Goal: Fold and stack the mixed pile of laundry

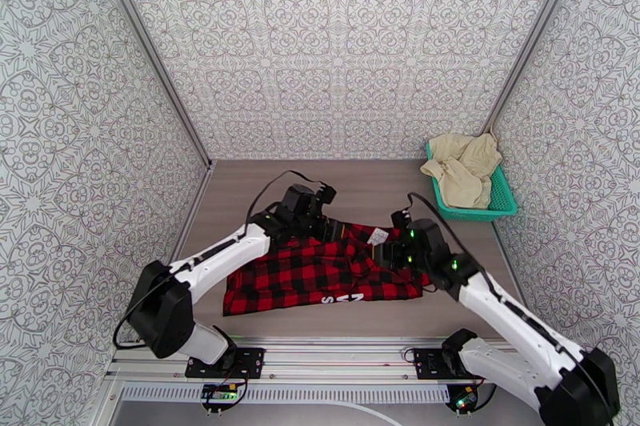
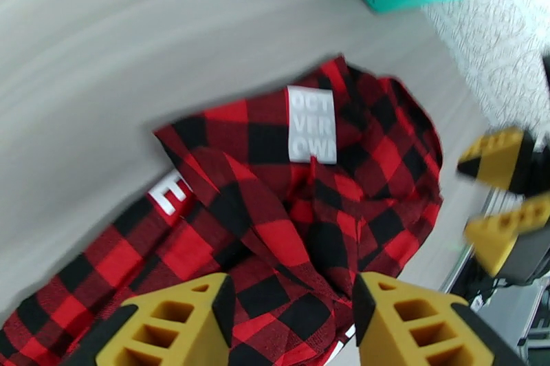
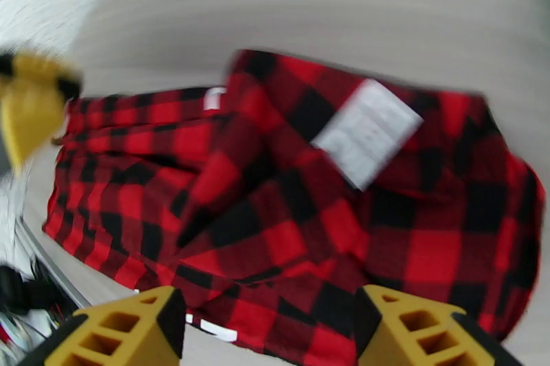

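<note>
While the flannel shirt (image 1: pixel 320 279) is lying rumpled on the table (image 1: pixel 240 195) from above, the left gripper (image 2: pixel 292 302) is hovering half-spread over bunched folds in its wrist view, and the right gripper (image 3: pixel 268 316) is gaping empty near the label (image 3: pixel 368 130) in its own; either pinch is risking catching several layers

You can read a white label (image 2: pixel 311 124) on the red-and-black flannel shirt (image 2: pixel 275 237). In the left wrist view its three grey lines show "OCT", "VER" and "OW", each cut off at the label's edge. Lower left of it, a white "E" (image 2: pixel 167 192) stands on the cloth. In the right wrist view the label is too blurred to read. From above, the white letters (image 1: pixel 346 299) along the shirt's near edge include a legible "S".
</note>
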`<action>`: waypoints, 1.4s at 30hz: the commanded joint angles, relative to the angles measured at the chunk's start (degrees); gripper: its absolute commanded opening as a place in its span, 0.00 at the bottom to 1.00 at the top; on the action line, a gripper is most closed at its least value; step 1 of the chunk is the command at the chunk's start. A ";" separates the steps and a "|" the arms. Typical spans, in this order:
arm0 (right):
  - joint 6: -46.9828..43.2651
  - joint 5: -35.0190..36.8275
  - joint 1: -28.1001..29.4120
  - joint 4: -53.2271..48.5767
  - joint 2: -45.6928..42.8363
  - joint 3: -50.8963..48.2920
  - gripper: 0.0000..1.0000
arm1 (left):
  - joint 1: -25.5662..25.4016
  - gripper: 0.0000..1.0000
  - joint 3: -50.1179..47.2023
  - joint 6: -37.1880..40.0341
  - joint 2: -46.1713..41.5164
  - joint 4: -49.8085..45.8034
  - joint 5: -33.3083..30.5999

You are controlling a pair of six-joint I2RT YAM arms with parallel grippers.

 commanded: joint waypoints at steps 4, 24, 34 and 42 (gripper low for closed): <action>3.80 -9.72 -13.21 -3.85 11.53 2.54 0.61 | -7.36 0.56 12.20 2.54 10.38 -8.28 -8.79; 3.50 -11.00 -23.30 4.09 14.90 -4.04 0.55 | -16.71 0.61 47.51 -3.20 42.61 -34.73 -24.29; 3.50 -12.06 -23.74 5.02 15.18 -4.56 0.55 | -17.95 0.21 48.81 -1.79 43.16 -33.16 -25.51; 4.02 -12.85 -23.83 5.51 15.35 -4.44 0.56 | -18.17 0.03 43.08 2.38 30.76 -26.66 -25.19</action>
